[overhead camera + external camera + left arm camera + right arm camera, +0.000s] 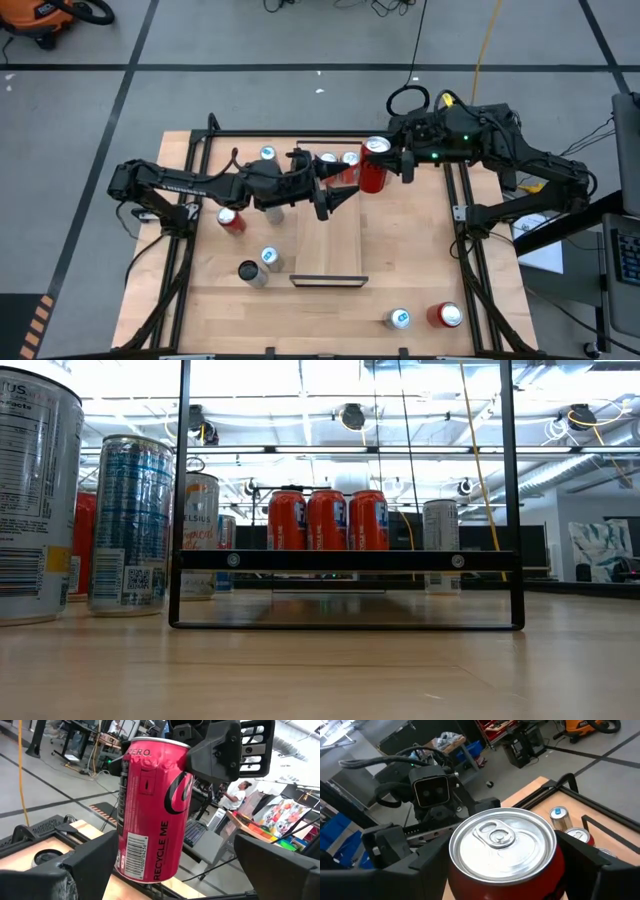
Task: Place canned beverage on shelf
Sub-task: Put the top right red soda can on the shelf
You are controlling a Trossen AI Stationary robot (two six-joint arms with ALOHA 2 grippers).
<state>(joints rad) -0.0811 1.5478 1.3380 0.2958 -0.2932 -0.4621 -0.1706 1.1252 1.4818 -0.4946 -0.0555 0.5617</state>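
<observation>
Red soda can [373, 172] hangs upright above the shelf's [328, 250] far end, clamped in the right end effector [388, 163]. Left end effector [338, 187] waits beside it, fingers spread wide apart, empty.

Long narrow light-wood shelf [329, 240] at table centre. Red cylindrical metal can [374, 166] at its 1 o'clock; 3 red cans [327, 520] on the shelf's far end, side by side.
</observation>
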